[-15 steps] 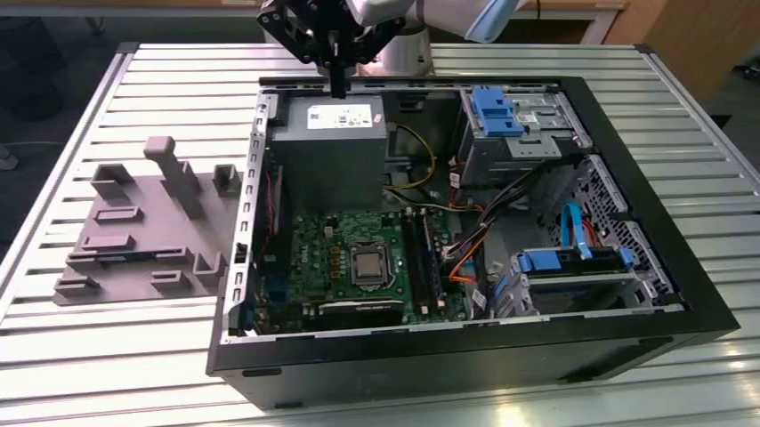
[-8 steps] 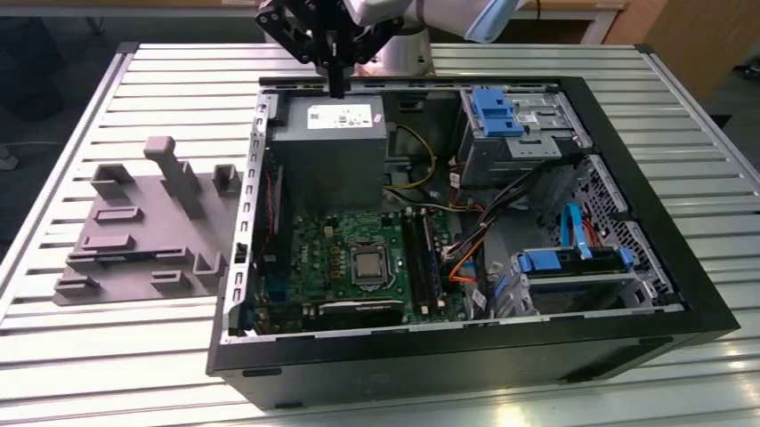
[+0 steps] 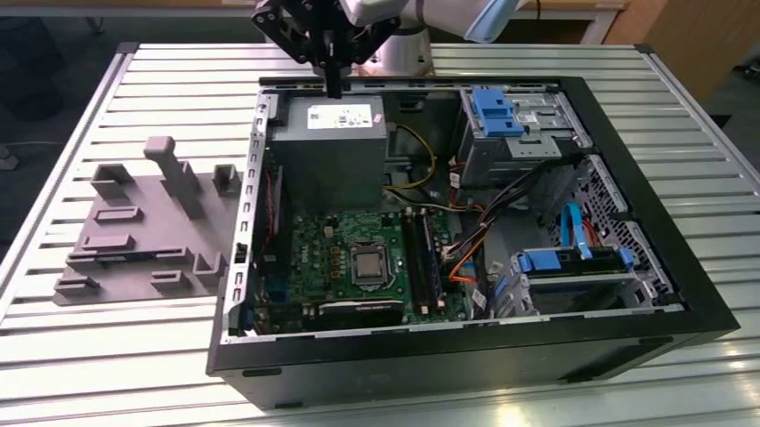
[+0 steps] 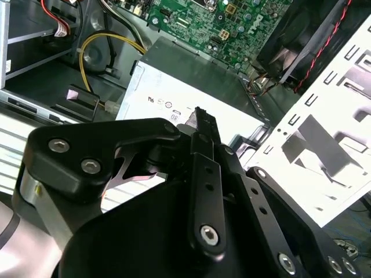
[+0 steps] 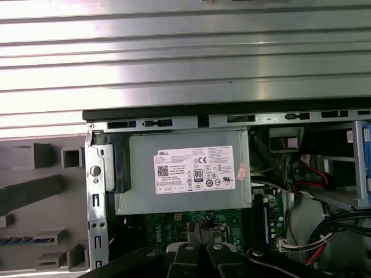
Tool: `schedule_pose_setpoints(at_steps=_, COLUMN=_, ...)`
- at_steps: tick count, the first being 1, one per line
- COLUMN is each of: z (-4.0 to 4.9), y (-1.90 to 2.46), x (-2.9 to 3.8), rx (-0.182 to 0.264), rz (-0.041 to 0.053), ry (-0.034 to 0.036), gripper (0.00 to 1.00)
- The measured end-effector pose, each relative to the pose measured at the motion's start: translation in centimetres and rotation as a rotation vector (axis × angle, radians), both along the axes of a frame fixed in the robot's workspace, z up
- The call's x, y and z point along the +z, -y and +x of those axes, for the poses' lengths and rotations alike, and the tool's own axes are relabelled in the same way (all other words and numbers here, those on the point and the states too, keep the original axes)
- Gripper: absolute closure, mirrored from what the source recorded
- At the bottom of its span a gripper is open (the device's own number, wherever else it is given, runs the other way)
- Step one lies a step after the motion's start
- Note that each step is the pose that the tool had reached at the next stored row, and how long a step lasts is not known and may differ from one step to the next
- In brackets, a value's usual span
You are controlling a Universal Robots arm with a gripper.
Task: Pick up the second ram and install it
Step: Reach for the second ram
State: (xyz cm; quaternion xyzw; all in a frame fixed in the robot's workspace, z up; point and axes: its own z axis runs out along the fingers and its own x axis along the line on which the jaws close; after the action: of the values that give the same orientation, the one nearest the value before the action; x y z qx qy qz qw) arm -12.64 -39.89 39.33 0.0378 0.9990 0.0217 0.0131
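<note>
gripper (image 3: 334, 87): fingers pinched narrow, nothing seen between them; hangs above power supply (image 3: 327, 156), twelve o'clock from motherboard (image 3: 344, 253), open computer case (image 3: 475, 365).

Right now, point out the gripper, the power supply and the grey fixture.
gripper (image 3: 335, 91), exterior view, tip end.
power supply (image 3: 323, 156), exterior view, grey top face.
grey fixture (image 3: 149, 233), exterior view, flat base.

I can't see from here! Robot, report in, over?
Gripper shut, empty, by power supply. Second ram likely the blue strip in grey holder, untouched. Case wall between them.
</note>
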Motion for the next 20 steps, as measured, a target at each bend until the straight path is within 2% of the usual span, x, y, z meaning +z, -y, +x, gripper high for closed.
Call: schedule_pose_setpoints(at_steps=20, z=-0.48, y=0.0, x=-0.01, rx=0.0, rz=0.0, ry=0.0, gripper=0.89)
